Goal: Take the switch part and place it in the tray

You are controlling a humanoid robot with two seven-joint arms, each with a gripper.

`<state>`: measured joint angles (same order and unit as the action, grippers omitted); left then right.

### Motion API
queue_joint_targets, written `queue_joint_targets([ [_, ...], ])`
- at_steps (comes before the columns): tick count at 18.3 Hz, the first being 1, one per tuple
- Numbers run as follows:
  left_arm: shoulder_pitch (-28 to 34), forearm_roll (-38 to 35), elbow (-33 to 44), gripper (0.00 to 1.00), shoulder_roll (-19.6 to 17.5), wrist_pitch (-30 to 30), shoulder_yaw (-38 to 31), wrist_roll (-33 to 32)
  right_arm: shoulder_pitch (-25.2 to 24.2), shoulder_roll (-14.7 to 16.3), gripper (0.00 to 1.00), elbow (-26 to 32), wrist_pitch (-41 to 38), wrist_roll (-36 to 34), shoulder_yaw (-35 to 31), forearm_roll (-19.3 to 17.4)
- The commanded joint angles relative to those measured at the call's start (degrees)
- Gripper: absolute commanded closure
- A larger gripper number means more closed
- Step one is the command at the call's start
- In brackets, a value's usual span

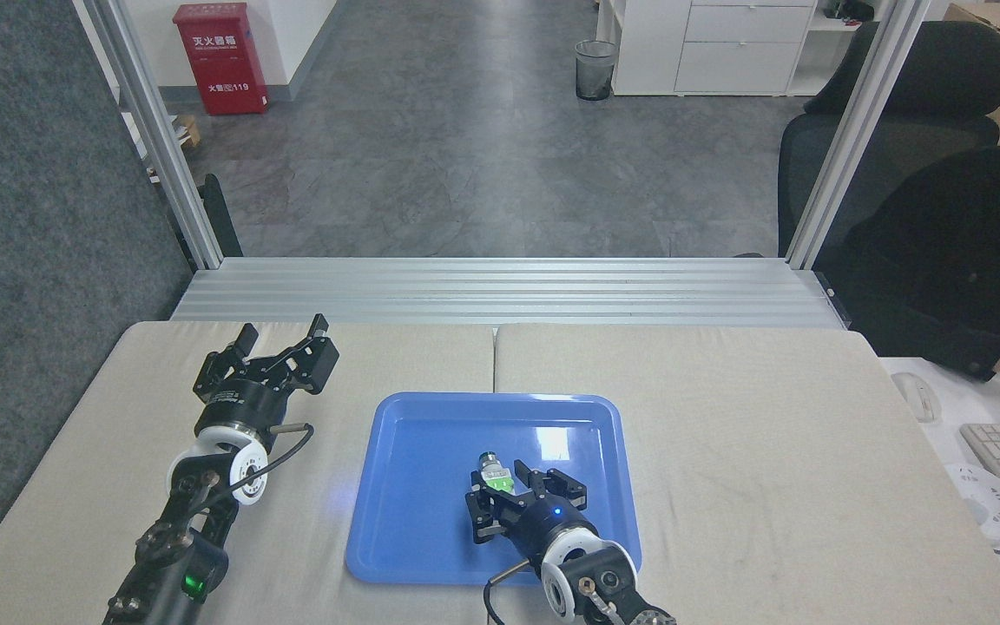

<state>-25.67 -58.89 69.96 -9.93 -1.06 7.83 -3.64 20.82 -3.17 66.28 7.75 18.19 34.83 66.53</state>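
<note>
Nearest you, your right tool (pixel 509 496) sits over the near right part of the tray (pixel 417 486), its black fingers spread partway with the switch part (pixel 495 474) between them. You cannot tell whether the fingers press on it or only stand beside it, nor whether it rests on the tray floor. The part is short and stubby: a bright green block in the middle, a pale body, and a dark metal-ringed round end pointing away from you. The tray is glossy blue plastic, flat, with rounded corners and a low rim. It lies on the tabletop (pixel 726 417), which is covered in matte beige padding. Farther off to the left, your left tool (pixel 283 334) hovers over the padding, gaping wide and holding nothing.
</note>
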Motion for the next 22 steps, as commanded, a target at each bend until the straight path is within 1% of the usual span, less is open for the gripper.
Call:
queue_joint_targets([
  [1, 0.0, 0.0, 0.0, 0.0, 0.0, 0.0, 0.0, 0.0, 4.6, -2.8, 0.01, -1.8, -0.8, -0.5, -12.3, -0.6],
  [2, 0.0, 0.0, 0.0, 0.0, 0.0, 0.0, 0.0, 0.0, 5.9, -2.3, 0.01, -1.3, -2.8, -0.5, -16.0, -1.2],
  [4, 0.0, 0.0, 0.0, 0.0, 0.0, 0.0, 0.0, 0.0, 8.0, -1.9, 0.01, -1.4, -7.2, -1.5, -20.7, -1.4],
  [5, 0.0, 0.0, 0.0, 0.0, 0.0, 0.0, 0.1, 0.0, 9.2, -0.9, 0.01, -1.4, -9.2, -3.1, -23.6, -1.4],
  [6, 0.0, 0.0, 0.0, 0.0, 0.0, 0.0, 0.0, 0.0, 10.8, 2.2, 0.01, -1.4, -12.2, -4.3, -28.5, -2.1],
  [7, 0.0, 0.0, 0.0, 0.0, 0.0, 0.0, 0.0, 0.0, 11.4, 5.3, 0.01, -1.4, -14.5, -4.3, -31.6, -3.1],
  [9, 0.0, 0.0, 0.0, 0.0, 0.0, 0.0, 0.0, 0.0, 11.6, 10.4, 0.01, -1.5, -16.4, -4.5, -33.5, -4.0],
  [10, 0.0, 0.0, 0.0, 0.0, 0.0, 0.0, 0.0, 0.0, 11.6, 14.0, 0.01, -1.8, -16.5, -4.9, -33.8, -4.1],
  [11, 0.0, 0.0, 0.0, 0.0, 0.0, 0.0, 0.0, 0.0, 11.3, 18.7, 0.01, -2.1, -16.5, -6.1, -33.7, -4.4],
  [12, 0.0, 0.0, 0.0, 0.0, 0.0, 0.0, 0.1, 0.0, 11.0, 21.3, 0.01, -2.3, -16.6, -8.2, -33.8, -5.2],
  [14, 0.0, 0.0, 0.0, 0.0, 0.0, 0.0, 0.0, 0.0, 10.4, 23.7, 0.01, -2.4, -16.5, -9.4, -33.9, -7.9],
  [16, 0.0, 0.0, 0.0, 0.0, 0.0, 0.0, 0.0, 0.0, 8.6, 26.4, 0.01, -2.5, -16.6, -9.4, -34.4, -11.9],
  [19, 0.0, 0.0, 0.0, 0.0, 0.0, 0.0, 0.0, 0.0, 8.4, 27.4, 0.01, -3.2, -16.3, -9.3, -34.5, -12.2],
  [22, 0.0, 0.0, 0.0, 0.0, 0.0, 0.0, 0.0, 0.0, 8.3, 27.6, 0.01, -3.7, -16.4, -9.3, -34.6, -12.1],
])
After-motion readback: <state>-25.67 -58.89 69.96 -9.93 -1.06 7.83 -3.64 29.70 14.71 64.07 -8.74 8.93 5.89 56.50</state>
